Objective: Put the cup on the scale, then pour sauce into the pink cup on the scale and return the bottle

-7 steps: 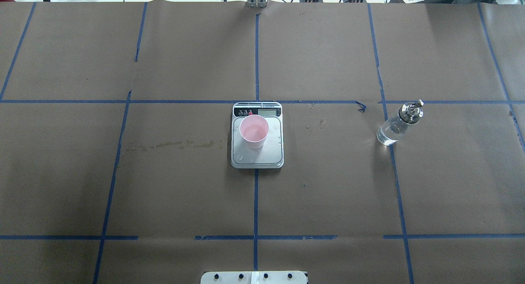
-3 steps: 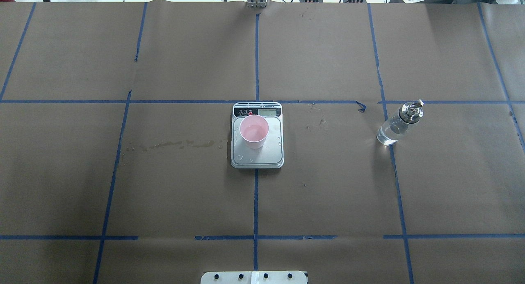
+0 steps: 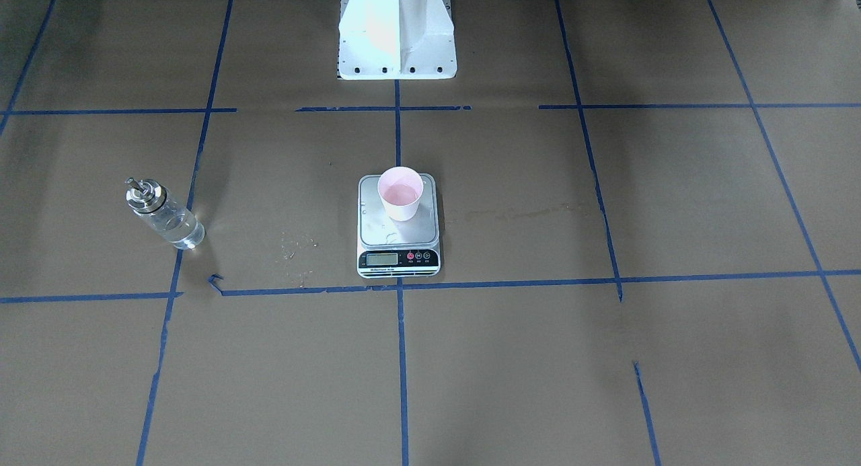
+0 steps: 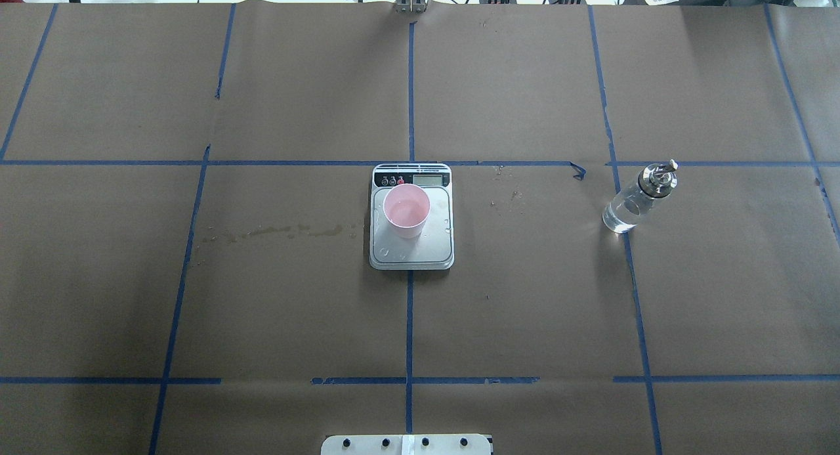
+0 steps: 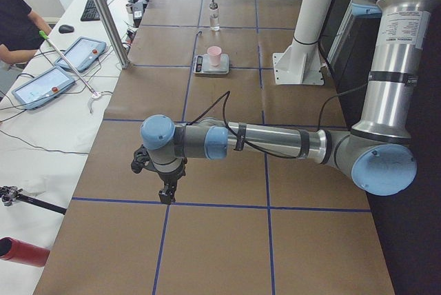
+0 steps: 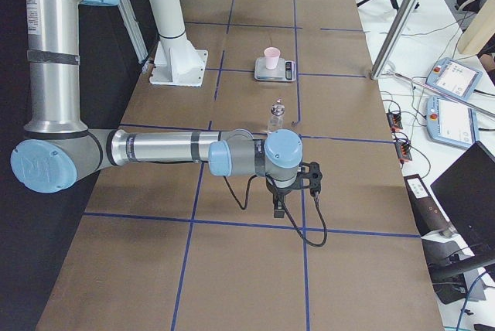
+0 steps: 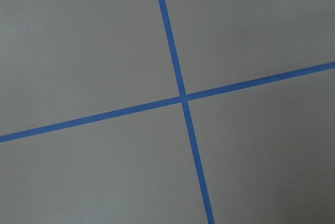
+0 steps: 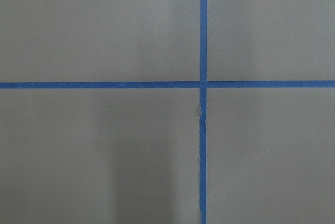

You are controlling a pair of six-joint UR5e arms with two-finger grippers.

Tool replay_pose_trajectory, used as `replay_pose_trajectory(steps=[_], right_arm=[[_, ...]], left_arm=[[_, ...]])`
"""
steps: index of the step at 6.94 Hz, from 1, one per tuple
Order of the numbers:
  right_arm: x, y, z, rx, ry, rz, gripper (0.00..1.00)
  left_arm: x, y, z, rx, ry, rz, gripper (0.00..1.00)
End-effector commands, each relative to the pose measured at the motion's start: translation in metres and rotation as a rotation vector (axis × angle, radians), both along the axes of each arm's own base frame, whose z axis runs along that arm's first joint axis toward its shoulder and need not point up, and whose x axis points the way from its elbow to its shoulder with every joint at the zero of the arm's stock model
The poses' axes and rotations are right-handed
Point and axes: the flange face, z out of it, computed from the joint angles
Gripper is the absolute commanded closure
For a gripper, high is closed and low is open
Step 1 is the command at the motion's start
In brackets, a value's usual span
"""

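Cup: one, on one scale; one bottle; left gripper, right gripper: state unclear.

The cup is pale pink inside and whitish-pink outside. The scale has a silver-grey platform and, at 12 o'clock in the overhead view, a black strip with red buttons. The bottle is clear glass with a shiny silver cap. Blue tape grids the brown paper, which carries a darker blotchy streak at the scale's 9 o'clock.
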Motion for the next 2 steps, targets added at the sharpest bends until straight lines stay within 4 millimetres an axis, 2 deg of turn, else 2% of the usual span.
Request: replay_pose_trajectory(steps=[1,2], right_arm=[[0.0000,0.0006,0.0005,-0.001,0.000,0.000,0.00],[-0.0001,0.0006,0.0004,-0.001,-0.002,0.000,0.00]], left_arm=[[-0.0001,0.0000,0.0000,0.000,0.000,0.000,0.00],[-0.0001,0.0000,0.0000,0.000,0.000,0.000,0.00]])
